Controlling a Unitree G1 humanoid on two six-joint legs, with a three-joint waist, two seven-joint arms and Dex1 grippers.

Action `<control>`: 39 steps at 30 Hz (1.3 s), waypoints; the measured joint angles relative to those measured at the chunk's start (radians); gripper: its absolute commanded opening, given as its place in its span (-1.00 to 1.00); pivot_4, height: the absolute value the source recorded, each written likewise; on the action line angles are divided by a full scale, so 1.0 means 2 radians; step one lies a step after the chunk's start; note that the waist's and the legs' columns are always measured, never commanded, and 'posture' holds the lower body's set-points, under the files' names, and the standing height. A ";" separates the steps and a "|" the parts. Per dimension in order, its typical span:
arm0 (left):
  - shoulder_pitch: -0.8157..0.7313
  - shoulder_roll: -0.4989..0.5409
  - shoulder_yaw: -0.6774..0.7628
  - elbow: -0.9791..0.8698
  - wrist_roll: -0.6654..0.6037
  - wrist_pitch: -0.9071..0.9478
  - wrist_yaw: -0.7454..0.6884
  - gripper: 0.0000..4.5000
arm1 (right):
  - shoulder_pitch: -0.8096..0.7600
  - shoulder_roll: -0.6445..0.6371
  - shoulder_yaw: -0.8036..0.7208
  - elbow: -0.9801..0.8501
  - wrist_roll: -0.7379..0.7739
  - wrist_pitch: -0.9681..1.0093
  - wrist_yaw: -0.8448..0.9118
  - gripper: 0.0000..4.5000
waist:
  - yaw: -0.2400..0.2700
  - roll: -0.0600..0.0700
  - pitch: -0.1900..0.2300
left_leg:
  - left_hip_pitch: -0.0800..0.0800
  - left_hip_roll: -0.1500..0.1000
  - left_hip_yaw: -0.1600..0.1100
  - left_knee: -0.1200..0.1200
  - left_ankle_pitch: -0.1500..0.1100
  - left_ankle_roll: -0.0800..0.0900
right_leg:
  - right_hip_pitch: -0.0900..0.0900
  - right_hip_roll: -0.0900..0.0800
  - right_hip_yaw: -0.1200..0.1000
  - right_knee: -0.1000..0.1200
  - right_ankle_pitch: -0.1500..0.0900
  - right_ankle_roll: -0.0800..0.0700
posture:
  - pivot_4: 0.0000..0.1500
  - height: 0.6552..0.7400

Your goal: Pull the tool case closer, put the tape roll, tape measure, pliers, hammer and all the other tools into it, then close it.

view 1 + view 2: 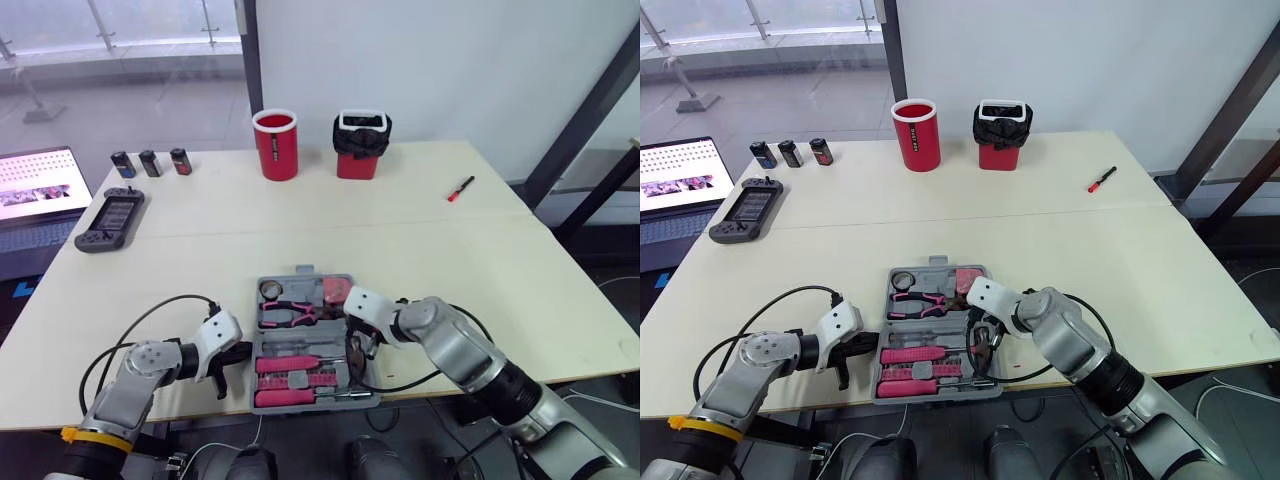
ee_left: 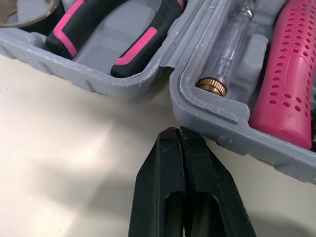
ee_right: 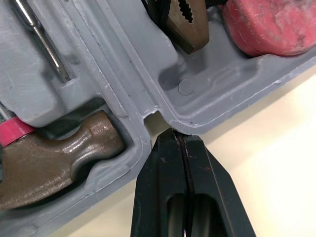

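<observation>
Left claw (image 2: 177, 134) and right claw (image 3: 178, 137), pressed together without grip on the tool case (image 2: 217, 116), may slip closing it.

**G1 arms up close: silver, white, black**

The left arm (image 1: 140, 378) and right arm (image 1: 462, 355) are silver-grey metal with chunky round joints. Each wrist wears a white shell (image 1: 366, 305). The left gripper (image 2: 178, 131) and right gripper (image 3: 173, 134) have matte black, wedge-shaped fingers (image 2: 163, 170), lightly scuffed. Thin black cables (image 1: 160, 302) loop off both forearms. There's a yellow band (image 1: 95, 436) round the left arm's near end.
</observation>
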 measured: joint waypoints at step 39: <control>-0.023 0.083 0.056 0.047 -0.057 -0.009 -0.068 -0.99 | 0.037 -0.084 -0.087 -0.041 0.037 -0.056 0.041 -1.00 | -0.003 0.000 0.001 | -0.001 0.000 0.000 -0.005 0.000 0.000 | -0.003 0.000 0.000 -0.001 -0.001 0.000 | 1.00 0.97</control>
